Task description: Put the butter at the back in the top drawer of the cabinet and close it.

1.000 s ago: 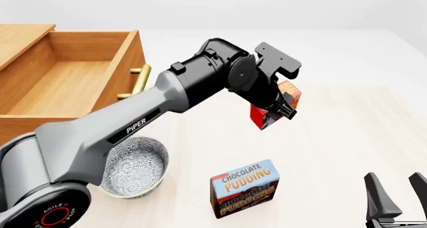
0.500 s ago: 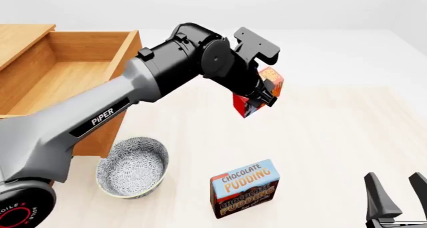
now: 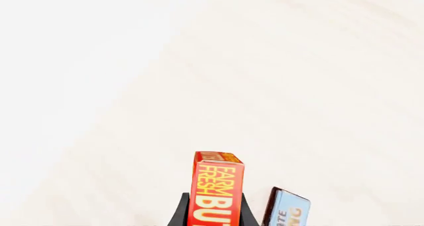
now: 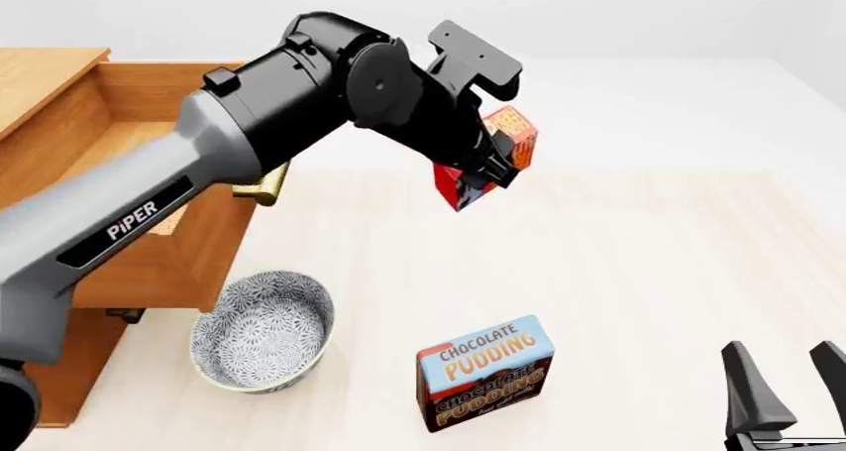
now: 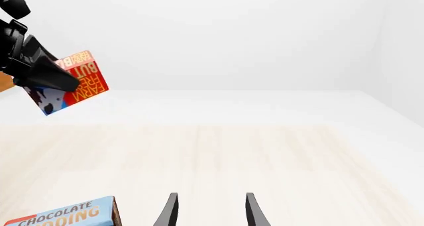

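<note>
Red and orange, the butter (image 4: 482,159) is held up in the air by your left gripper (image 4: 492,164), whose two black fingers are pressed on its two wide faces. In the left wrist view you see the box (image 3: 217,193) standing between the fingers (image 3: 180,213), with the words "FARM FRESH" on its narrow side. In the front view the box is tilted, well above the table (image 4: 661,273), to the right of the cabinet (image 4: 53,84) and not over it.

Your top drawer (image 4: 133,164) is pulled out and its inside is bare wood. One end of its brass handle (image 4: 268,185) shows below your left arm. The butter is apart from the drawer, beyond its front edge.

On the table, near you, the Chocolate Pudding box (image 4: 484,372) stands upright, and the patterned bowl (image 4: 262,330) sits to its left, just beside the cabinet. Both are well below the butter.

Your right gripper (image 5: 210,211) is low at the right near side of the table. Its fingers are apart and nothing is between them. From its wrist view the butter (image 5: 69,84) is seen far away and high.
</note>
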